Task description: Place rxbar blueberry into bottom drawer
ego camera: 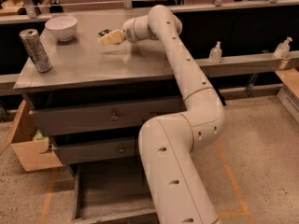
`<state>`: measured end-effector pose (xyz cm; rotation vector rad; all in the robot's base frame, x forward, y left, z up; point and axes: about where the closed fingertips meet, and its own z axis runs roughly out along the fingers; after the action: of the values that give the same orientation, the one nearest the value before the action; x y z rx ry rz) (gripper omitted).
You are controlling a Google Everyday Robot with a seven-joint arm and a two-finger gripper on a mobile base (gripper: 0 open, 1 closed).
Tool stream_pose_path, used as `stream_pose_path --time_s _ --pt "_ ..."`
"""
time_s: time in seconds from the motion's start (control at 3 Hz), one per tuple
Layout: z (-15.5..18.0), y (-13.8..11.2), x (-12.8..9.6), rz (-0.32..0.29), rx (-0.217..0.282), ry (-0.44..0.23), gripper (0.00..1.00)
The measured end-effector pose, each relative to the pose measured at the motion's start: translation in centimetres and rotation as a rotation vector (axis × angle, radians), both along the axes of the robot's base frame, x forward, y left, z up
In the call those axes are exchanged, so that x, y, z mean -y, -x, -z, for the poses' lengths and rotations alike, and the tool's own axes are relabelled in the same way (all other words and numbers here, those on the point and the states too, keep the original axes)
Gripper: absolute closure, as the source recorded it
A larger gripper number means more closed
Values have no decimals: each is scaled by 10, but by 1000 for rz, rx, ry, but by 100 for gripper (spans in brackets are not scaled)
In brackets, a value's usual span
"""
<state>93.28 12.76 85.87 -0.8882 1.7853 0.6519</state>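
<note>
The rxbar blueberry (pixel 103 32) is a small dark flat bar lying on the grey cabinet top (pixel 93 64), right of the white bowl. My gripper (pixel 109 38) reaches over the top from the right, its cream tip right at the bar's near right side and partly covering it. I cannot tell whether it touches the bar. The bottom drawer (pixel 78 195) is pulled open below the two upper drawers, and its inside looks bare. My arm hides the drawer's right part.
A white bowl (pixel 61 27) stands at the back left of the top, and a silver can (pixel 36 50) near its left edge. A cardboard box (pixel 30 150) sits on the floor at the left. Two pump bottles (pixel 215 52) stand on a ledge at the right.
</note>
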Motion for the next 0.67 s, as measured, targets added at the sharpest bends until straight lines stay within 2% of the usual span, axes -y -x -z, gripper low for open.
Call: stream_pose_path --time_s 0.33,0.67 --pt "9 2 -3 3 -28 37 0" --pt "14 1 -4 9 -41 39 8"
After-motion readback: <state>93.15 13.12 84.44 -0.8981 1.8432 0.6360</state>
